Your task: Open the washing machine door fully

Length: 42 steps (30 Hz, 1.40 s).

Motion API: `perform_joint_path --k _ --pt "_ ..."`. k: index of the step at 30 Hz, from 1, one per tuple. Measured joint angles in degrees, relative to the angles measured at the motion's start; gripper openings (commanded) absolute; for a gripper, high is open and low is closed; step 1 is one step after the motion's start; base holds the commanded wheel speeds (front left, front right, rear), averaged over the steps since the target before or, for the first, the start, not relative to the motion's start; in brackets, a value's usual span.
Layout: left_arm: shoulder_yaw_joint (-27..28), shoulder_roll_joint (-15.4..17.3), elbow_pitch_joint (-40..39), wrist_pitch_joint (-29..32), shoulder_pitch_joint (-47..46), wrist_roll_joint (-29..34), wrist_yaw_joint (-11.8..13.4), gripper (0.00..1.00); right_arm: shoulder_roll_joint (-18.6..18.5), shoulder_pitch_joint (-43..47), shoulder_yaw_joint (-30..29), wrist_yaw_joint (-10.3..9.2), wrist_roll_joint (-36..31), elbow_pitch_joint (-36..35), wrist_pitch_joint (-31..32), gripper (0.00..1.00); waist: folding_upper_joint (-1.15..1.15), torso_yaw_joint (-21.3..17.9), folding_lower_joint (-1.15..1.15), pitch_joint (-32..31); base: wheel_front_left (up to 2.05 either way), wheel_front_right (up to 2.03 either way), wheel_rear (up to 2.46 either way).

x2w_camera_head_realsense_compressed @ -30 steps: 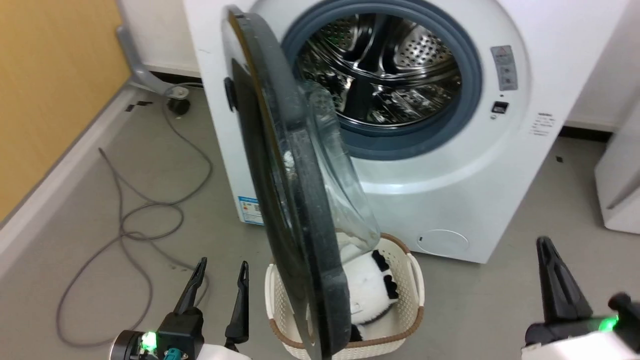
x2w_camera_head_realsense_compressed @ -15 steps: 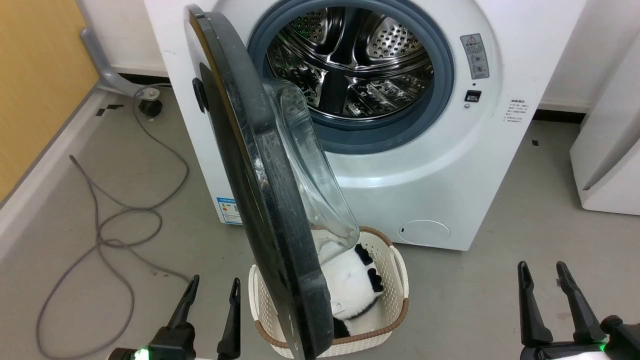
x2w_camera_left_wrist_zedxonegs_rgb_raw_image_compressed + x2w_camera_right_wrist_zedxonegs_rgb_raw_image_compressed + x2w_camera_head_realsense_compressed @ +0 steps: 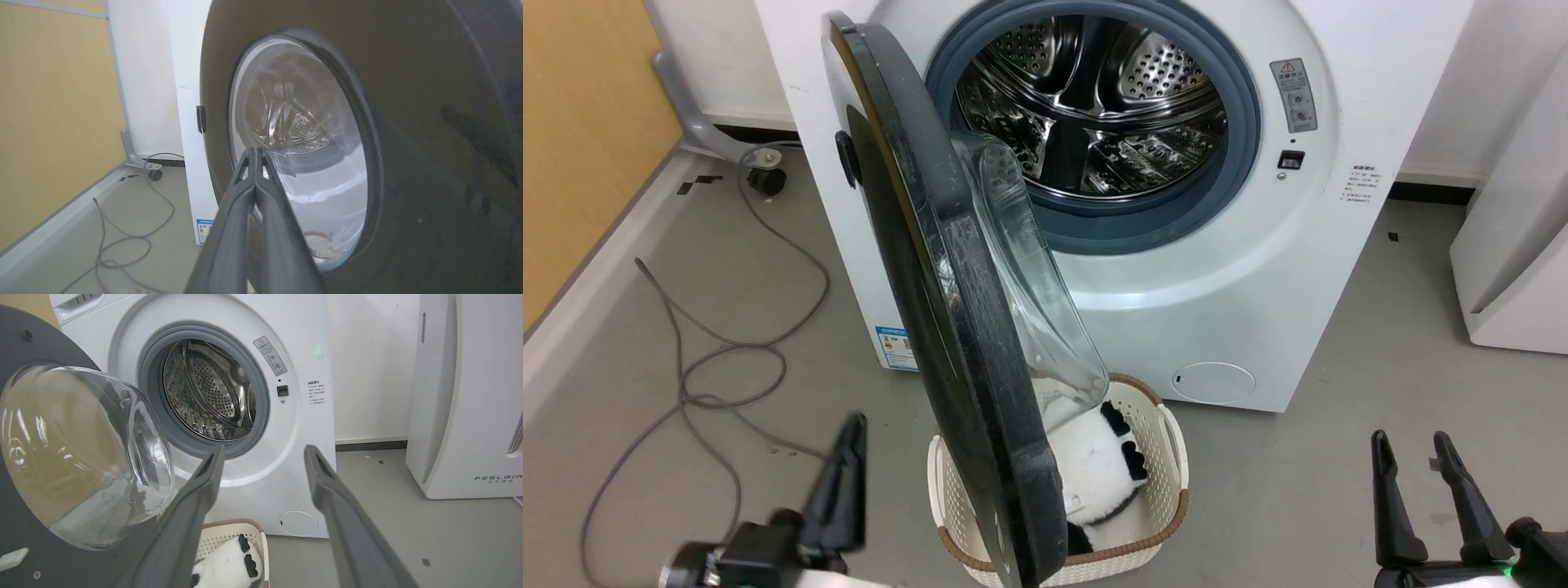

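Left hand (image 3: 255, 153), fingers pressed together, faces the round glossy black door (image 3: 915, 269) (right hand (image 3: 1417, 445) spread apart), which overhangs a white woven basket (image 3: 1174, 465) on grey floor (image 3: 1298, 490) near a loose grey cable (image 3: 826, 282).

The left gripper (image 3: 255, 153) has two long, matte dark-grey fingers (image 3: 231, 228) that taper to thin tips, with small triangular cut-outs just behind those tips. The right gripper (image 3: 1410, 438) has the same slender black shape, widening toward a black base block (image 3: 1421, 570) that carries a small green light (image 3: 1514, 560) (bright, at its outer end). In the head view the left gripper's dark base is blurred, with a rounded grey cap (image 3: 682, 567) and a pale forearm (image 3: 837, 581) beneath it.
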Motion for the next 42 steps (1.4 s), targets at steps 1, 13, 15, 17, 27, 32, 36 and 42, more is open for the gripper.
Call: perform_joint_path --k 1,13,15,17,27,32,36,42 --pt "0.5 -0.2 -1.6 0.0 -0.1 -0.3 0.0 0.0 0.0 0.0 -0.1 -0.01 0.0 0.0 0.0 1.0 0.0 0.0 0.0 0.0 0.0 0.0 0.0" --pt "3.2 -0.7 -19.7 -0.1 -8.7 -4.0 0.3 0.0 0.1 0.0 0.0 0.0 0.0 0.8 0.0 1.0 0.0 0.4 0.0 -0.5 0.0 0.0 0.0" --pt "2.2 -0.7 -21.8 -0.1 -10.1 -4.0 0.8 0.0 0.1 0.0 0.1 -0.01 0.0 0.9 0.0 1.0 0.0 0.4 0.0 -0.7 0.0 0.0 0.0" --pt "0.7 -0.7 -22.9 -0.1 -10.8 -4.1 0.9 0.0 0.1 0.0 0.3 -0.01 0.0 1.0 0.0 1.0 0.0 0.3 0.0 -0.9 0.0 0.0 0.0" --pt "-8.8 -0.8 -25.3 0.5 -11.5 -2.3 -0.3 0.0 0.1 0.0 0.4 -0.01 0.0 0.9 0.0 1.0 0.0 0.3 0.0 -1.3 0.0 0.0 0.0" --pt "-14.7 -0.8 -25.3 4.9 -9.4 -1.8 -1.2 0.0 0.1 0.0 0.0 0.0 0.0 0.7 0.0 1.0 0.0 0.6 0.0 -1.1 0.0 0.0 0.0" --pt "-18.2 -0.9 -23.8 8.3 -7.5 -2.1 -1.3 0.0 0.1 0.0 -0.2 0.0 0.0 0.7 0.0 1.0 0.0 0.8 0.0 -0.8 0.0 0.0 0.0" --pt "-21.9 -0.9 -19.6 11.7 -4.9 -5.4 -1.7 0.0 0.1 0.0 -0.1 -0.01 0.0 0.8 0.0 1.0 0.0 0.9 0.0 -0.5 0.0 0.0 0.0"
